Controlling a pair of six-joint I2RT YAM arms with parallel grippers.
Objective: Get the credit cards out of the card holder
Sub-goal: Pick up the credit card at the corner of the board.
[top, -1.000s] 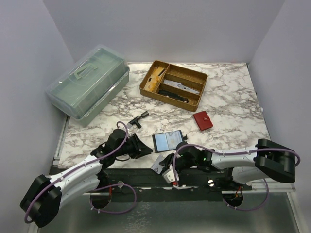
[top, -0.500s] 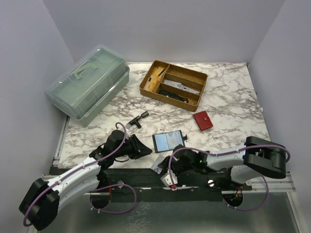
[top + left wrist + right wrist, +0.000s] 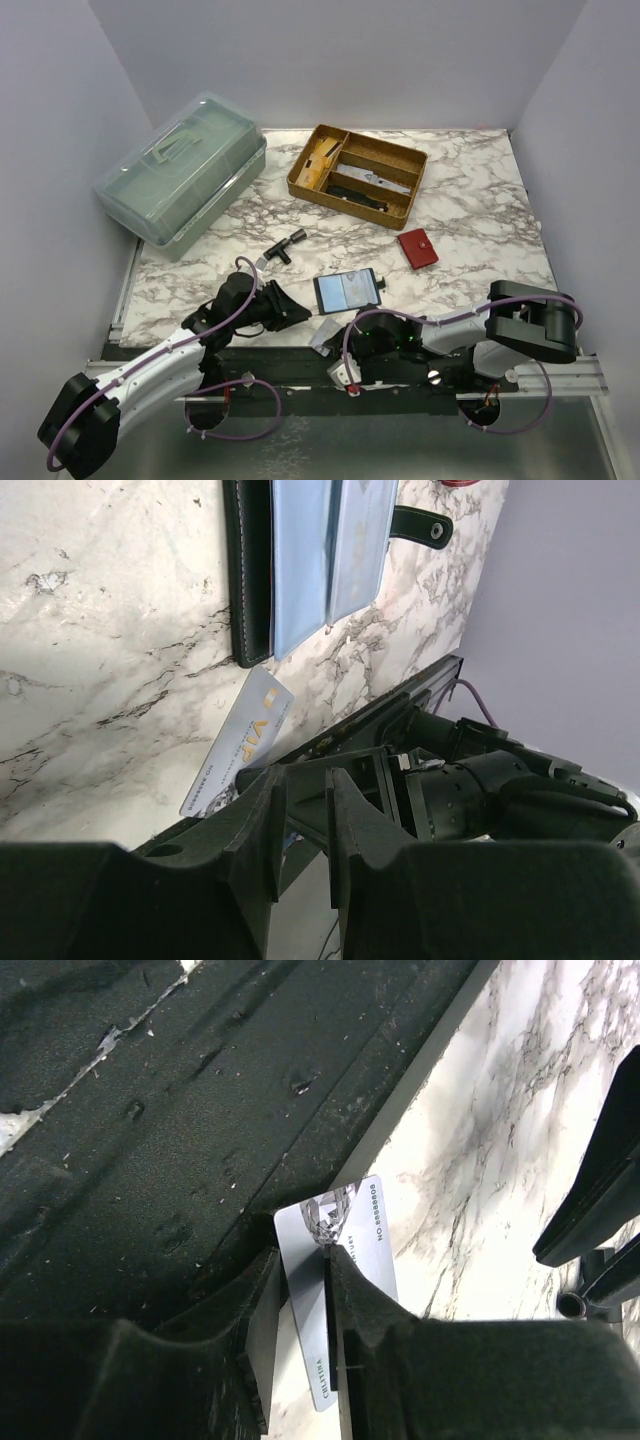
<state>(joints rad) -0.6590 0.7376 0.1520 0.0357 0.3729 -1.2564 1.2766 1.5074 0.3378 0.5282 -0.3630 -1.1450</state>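
The right pincer [image 3: 325, 1290] is resting one finger on a grey credit card [image 3: 340, 1260] at the desk's [image 3: 470, 220] near edge. The left pincer [image 3: 305, 825] is hovering, fingers nearly together and holding nothing, beside the open card holder [image 3: 347, 290], where pale blue cards [image 3: 325, 550] are lying.

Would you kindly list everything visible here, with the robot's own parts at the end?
table: one, white marble, under everything.
storage box: one, green with clear lid, far left.
tray: one, brown, divided, far centre, dark and tan items inside.
red wallet: one, right of centre.
black piece: one, small, T-shaped, left of centre.
card holder: one, black, lying open near the front edge, pale blue cards still in it.
loose card: one, pale grey, at the front table edge.
left tool: black, nearly closed, empty, beside the holder.
right tool: black, slightly open, one finger on the loose card at the table edge.
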